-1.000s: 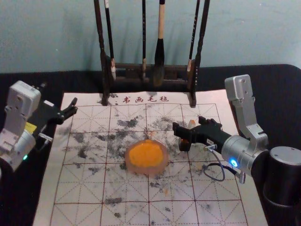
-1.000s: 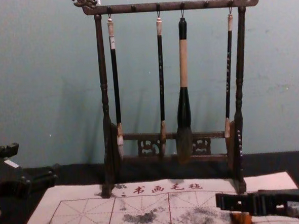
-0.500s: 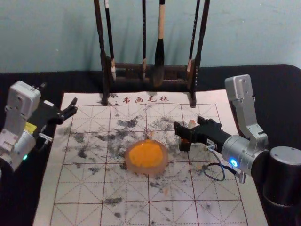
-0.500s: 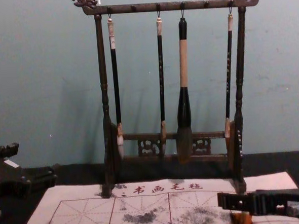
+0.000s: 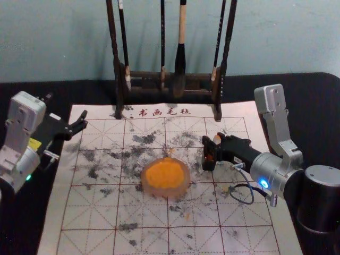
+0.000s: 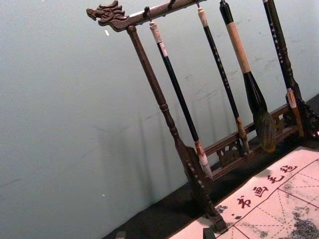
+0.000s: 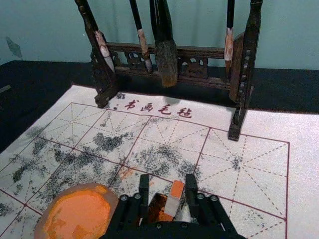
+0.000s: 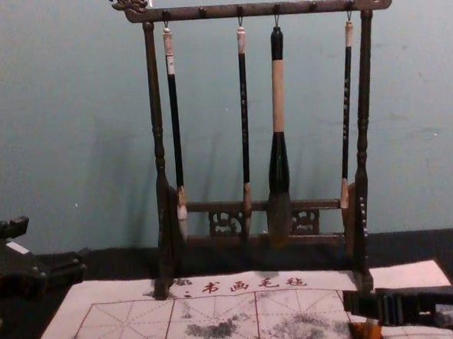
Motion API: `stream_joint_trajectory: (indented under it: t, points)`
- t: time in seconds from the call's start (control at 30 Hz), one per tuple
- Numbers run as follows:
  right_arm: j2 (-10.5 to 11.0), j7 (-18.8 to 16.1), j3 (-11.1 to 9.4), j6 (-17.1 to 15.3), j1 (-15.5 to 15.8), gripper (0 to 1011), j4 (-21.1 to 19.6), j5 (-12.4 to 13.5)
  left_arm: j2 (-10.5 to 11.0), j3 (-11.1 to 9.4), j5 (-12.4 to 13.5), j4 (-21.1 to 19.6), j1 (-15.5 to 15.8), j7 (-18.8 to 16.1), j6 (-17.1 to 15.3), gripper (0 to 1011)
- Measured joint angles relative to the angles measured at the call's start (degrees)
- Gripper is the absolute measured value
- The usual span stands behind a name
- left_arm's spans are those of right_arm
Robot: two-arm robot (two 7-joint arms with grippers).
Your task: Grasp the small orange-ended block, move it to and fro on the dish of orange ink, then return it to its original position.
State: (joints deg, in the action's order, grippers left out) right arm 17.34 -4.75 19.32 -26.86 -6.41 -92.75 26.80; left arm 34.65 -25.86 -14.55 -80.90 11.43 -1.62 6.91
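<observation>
1. Reach done: right end effector (image 7: 167,185) spread about block (image 7: 174,201), toward mat's (image 5: 241,212) right edge.
2. Grasp seemingly unfinished.
3. To do: work across dish (image 5: 185,187), return.
4. Left end effector (image 6: 164,235) parked spread, by mat's left edge.

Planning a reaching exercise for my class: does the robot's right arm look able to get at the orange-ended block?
Probably yes: the right gripper is open, with a finger to either side of the block. The dark holder beside it might hinder closing.

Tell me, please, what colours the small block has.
The block is orange at one end, whitish beside that; best seen in the right wrist view.
</observation>
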Motion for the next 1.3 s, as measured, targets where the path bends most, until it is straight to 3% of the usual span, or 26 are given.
stream_joint_trajectory:
  t: [0.37, 1.0, 1.3]
  points:
    - [0.0, 0.0, 0.0, 0.0, 0.0, 120, 0.0, 0.0, 0.0, 0.0, 0.0, 0.0, 0.0, 0.0, 0.0, 1001]
    - [-0.1, -1.2, -0.6, 0.7, 0.6, 107, -0.9, -0.3, 0.0, 0.0, 0.0, 0.0, 0.0, 0.0, 0.0, 1001]
    - [1.5, -4.1, -1.3, 5.6, 1.5, 107, -4.3, -3.2, 0.0, 0.0, 0.0, 0.0, 0.0, 0.0, 0.0, 1001]
